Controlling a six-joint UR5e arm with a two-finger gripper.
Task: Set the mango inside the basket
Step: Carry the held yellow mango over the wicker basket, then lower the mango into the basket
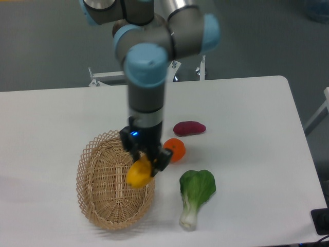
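Mango over the basket

The gripper (145, 160) holds the mango (139, 173) tight, above the basket (97, 200) near its right rim. Next it should go lower and let go inside the basket.

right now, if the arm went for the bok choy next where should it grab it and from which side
Likely across the narrow pale stalk of the bok choy, coming straight down from above. It lies flat on the table with its stalk toward the front edge; the leafy top is wide and floppy, the stalk slimmer and firmer. The gripper holds the mango now.
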